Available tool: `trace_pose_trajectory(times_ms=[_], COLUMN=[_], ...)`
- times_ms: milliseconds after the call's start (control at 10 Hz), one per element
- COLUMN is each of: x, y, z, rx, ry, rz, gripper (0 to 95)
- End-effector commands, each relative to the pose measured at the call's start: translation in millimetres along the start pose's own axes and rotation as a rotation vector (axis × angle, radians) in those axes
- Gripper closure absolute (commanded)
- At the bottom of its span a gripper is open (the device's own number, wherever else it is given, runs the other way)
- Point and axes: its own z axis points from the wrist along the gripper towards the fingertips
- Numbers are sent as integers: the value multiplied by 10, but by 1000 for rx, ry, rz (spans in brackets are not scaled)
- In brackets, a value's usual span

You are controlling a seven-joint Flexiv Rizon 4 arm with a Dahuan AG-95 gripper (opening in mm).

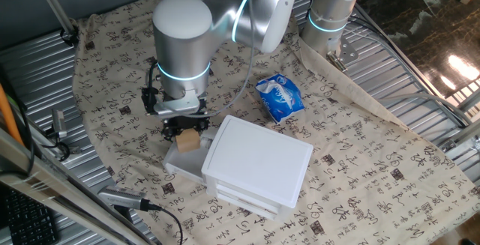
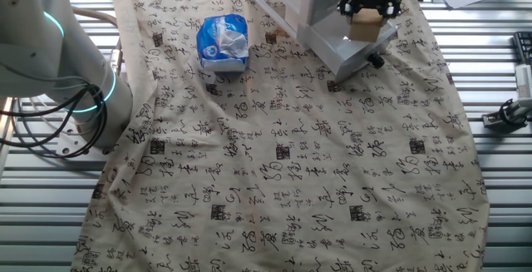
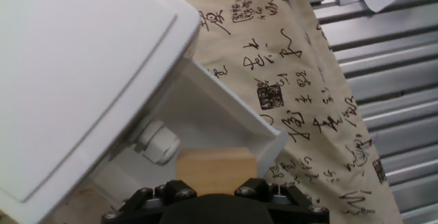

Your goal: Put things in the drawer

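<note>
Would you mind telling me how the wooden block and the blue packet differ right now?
The block is plain light-brown wood, while the packet is blue and white. The block is held in the end effector over the open drawer; the packet lies on the cloth beside the drawer unit. The block looks rigid and square-edged; the packet looks crumpled.

Light-brown wooden block [image 1: 188, 141] sits upright above the pulled-out white lower drawer [image 1: 182, 163].

— Can any text be read?
— Black calligraphy characters and seal-like stamps are printed all over the cloth [image 2: 283, 164] beneath and around the gripper [image 2: 366, 10], but none can be made out. No other markings are legible.
</note>
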Motion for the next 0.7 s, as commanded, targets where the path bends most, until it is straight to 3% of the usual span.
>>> trace_pose_trajectory(times_ms=[100, 700], x=[6, -19], y=[-7, -21], z=[20, 90], rx=[2, -14], ry=[1, -9], rz=[-49, -168], gripper=[950, 950])
